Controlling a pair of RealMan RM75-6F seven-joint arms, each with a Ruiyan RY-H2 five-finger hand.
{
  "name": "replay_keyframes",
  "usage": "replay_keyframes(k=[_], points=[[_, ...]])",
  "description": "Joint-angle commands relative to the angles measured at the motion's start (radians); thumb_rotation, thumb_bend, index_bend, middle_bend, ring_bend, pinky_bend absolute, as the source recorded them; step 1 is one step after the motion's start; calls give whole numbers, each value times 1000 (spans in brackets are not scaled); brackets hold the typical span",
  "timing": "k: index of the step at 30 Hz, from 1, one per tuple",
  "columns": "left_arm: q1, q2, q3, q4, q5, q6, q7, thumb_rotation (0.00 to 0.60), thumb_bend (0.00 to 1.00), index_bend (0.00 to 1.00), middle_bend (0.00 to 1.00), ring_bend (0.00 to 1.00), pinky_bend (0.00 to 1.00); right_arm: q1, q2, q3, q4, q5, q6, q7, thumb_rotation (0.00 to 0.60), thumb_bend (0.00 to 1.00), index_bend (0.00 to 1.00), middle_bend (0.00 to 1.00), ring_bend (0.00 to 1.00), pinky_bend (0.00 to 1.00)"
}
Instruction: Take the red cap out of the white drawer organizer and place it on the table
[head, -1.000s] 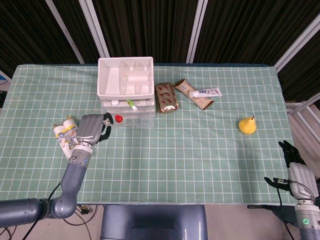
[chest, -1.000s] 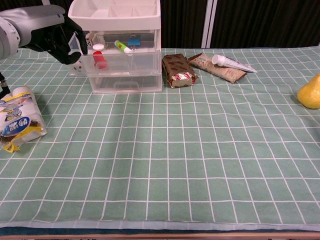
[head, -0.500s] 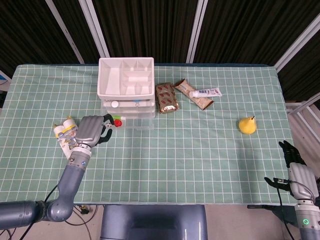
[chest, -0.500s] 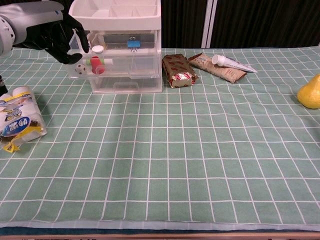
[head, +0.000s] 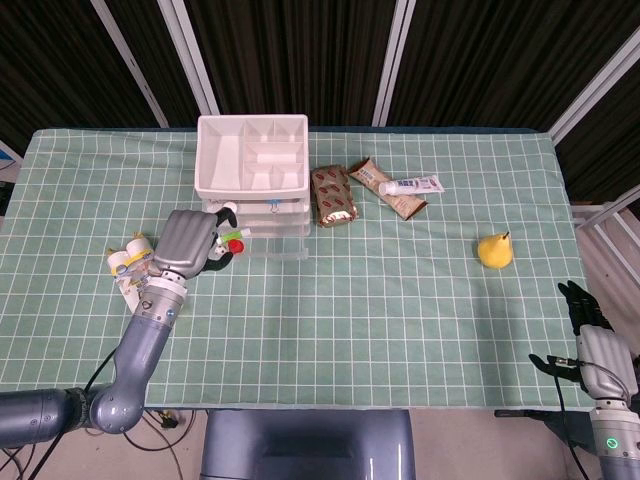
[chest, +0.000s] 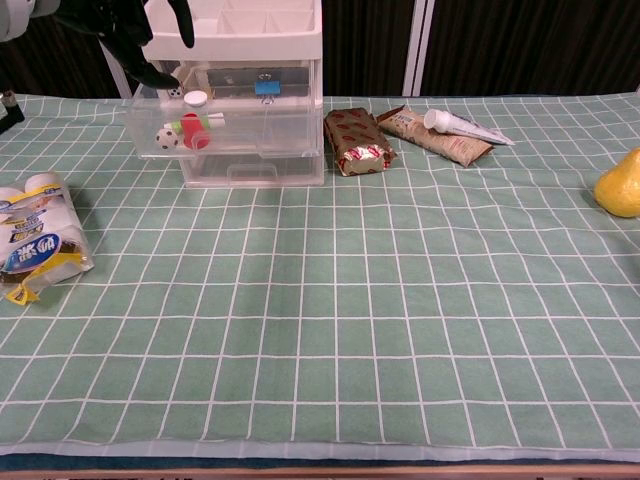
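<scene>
The red cap (head: 237, 245) (chest: 195, 133) lies in the pulled-out clear drawer (chest: 250, 128) of the white drawer organizer (head: 251, 166) (chest: 232, 25). Beside it are a small spotted ball (chest: 163, 137), a white cap (chest: 195, 98) and a green-and-white stick. My left hand (head: 190, 244) (chest: 140, 30) hovers above the drawer's left front corner with its dark fingers spread and nothing in them, just left of the cap. My right hand (head: 592, 343) hangs off the table's near right corner, fingers apart, holding nothing.
A pack of small bottles (head: 130, 268) (chest: 35, 240) lies left of my left forearm. Right of the organizer are a brown snack packet (head: 333, 196) (chest: 355, 140), a second packet with a toothpaste tube (head: 412, 185) (chest: 465, 125), and a yellow pear (head: 494, 250) (chest: 620, 185).
My left hand has let go of the drawer front and risen above it. The drawer has slid a little further out, and the things in it have shifted.
</scene>
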Motion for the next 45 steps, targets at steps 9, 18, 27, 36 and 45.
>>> replay_keyframes(k=[9,18,27,36,45], points=[[-178,222,48,144,40,-442,94,600,165,456,1000,1000,1000,0,0,3,4,6,-1,2,600,91,0,0,0,229],[-196,287,117,325,748,-643,-186,600,139,470,1000,1000,1000,2,-4,4,6,11,-3,-9,600,91,0,0,0,229],[-278,240,261,534,1126,-527,-573,600,92,475,1000,1000,1000,1,-6,4,3,12,0,-13,600,91,0,0,0,229],[-340,223,364,625,1251,-483,-698,600,73,476,1000,1000,1000,1,-3,7,2,19,-5,0,600,92,0,0,0,229],[-340,187,395,676,1239,-464,-729,600,73,475,1000,1000,1000,1,-1,7,-1,22,-11,5,600,92,0,0,0,229]])
